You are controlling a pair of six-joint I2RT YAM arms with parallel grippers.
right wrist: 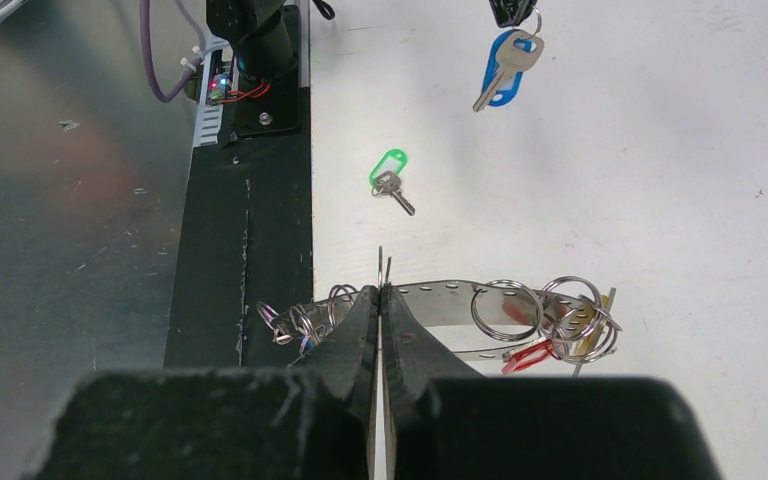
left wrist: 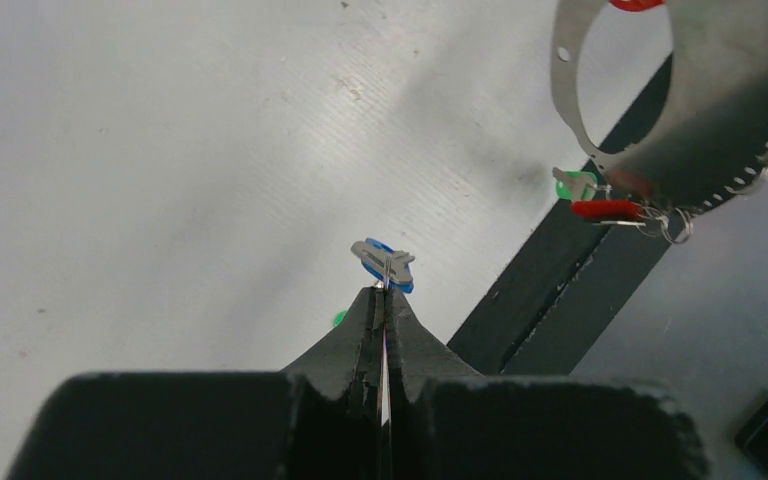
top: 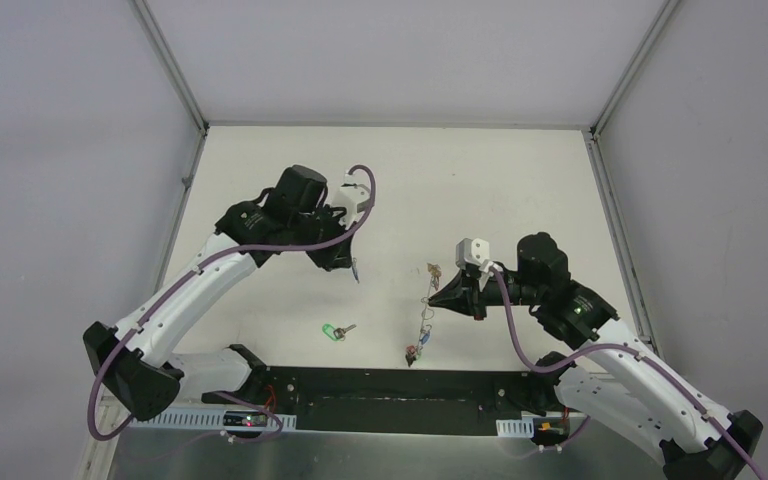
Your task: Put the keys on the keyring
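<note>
My left gripper point(top: 353, 268) is shut on the blue-tagged key point(left wrist: 384, 264) and holds it above the table; that key also hangs at the top of the right wrist view point(right wrist: 505, 70). The green-tagged key point(top: 335, 330) lies flat on the white table, also in the right wrist view point(right wrist: 390, 178). My right gripper point(top: 436, 300) is shut on the keyring point(right wrist: 440, 300), a thin grey metal loop with several small split rings, and holds it up. A red tag point(right wrist: 528, 354) and a yellowish tag hang from it. The loop shows in the left wrist view point(left wrist: 600, 110), apart from the blue key.
The black base strip point(top: 390, 385) runs along the table's near edge, with a grey metal surface point(right wrist: 70, 200) beyond it. The arm's cable and a lit connector point(right wrist: 222, 85) sit at the strip's end. White walls enclose the table.
</note>
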